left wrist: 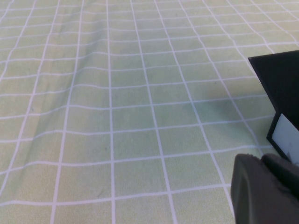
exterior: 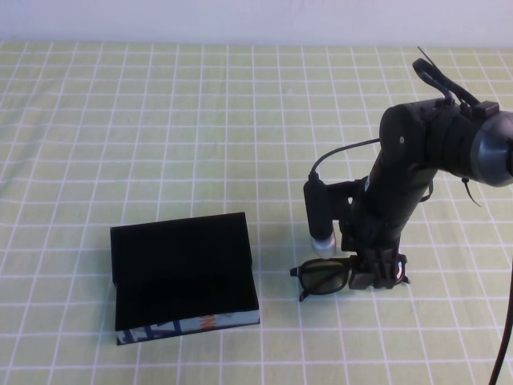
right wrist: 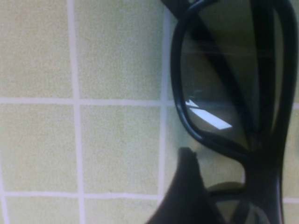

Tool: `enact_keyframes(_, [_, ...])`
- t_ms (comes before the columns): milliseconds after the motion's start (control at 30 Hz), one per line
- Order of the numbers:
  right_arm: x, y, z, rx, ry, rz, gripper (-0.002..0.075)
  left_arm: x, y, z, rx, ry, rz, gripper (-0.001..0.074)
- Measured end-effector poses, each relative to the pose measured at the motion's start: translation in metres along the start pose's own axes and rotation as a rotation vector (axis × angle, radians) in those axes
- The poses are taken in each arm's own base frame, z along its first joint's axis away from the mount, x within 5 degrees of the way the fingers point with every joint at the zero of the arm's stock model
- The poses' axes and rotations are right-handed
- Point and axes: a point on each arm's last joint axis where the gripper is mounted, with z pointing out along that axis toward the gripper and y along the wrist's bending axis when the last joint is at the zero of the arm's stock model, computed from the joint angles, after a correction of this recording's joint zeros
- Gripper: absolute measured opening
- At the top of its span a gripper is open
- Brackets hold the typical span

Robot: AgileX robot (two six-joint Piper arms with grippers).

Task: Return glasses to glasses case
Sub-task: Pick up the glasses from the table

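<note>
The black glasses (exterior: 325, 277) lie on the green checked cloth, just right of the glasses case (exterior: 183, 269). The case is a black box with its flap lid up and a blue-white patterned front side with an orange mark. My right gripper (exterior: 377, 271) is down at the glasses' middle, over the frame. In the right wrist view one fingertip (right wrist: 187, 186) stands beside the frame's bridge (right wrist: 264, 163), with a strip of cloth between them; the other finger is hidden. My left gripper (left wrist: 266, 186) is out of the high view, its dark fingers together near the case (left wrist: 280, 79).
The green cloth with white grid lines (exterior: 160, 120) covers the whole table. A black cable (exterior: 345, 152) loops from the right arm. A small cylindrical camera module (exterior: 319, 216) hangs beside the right wrist.
</note>
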Motion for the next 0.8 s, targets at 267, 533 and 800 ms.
enact_keyframes(267, [-0.0002,-0.0006,0.002,-0.011,0.002,0.001,0.0434,0.0,0.0,0.0,0.0,0.0,0.0,-0.0002])
enact_keyframes(533, [0.0003,0.0008,0.0019,-0.027,0.007,0.001,0.0372,0.0,0.0,0.0,0.0,0.0,0.0,-0.0002])
enact_keyframes(800, [0.0004,0.0013,0.0019,-0.033,0.009,0.012,0.034,0.0,0.0,0.0,0.0,0.0,0.0,-0.0002])
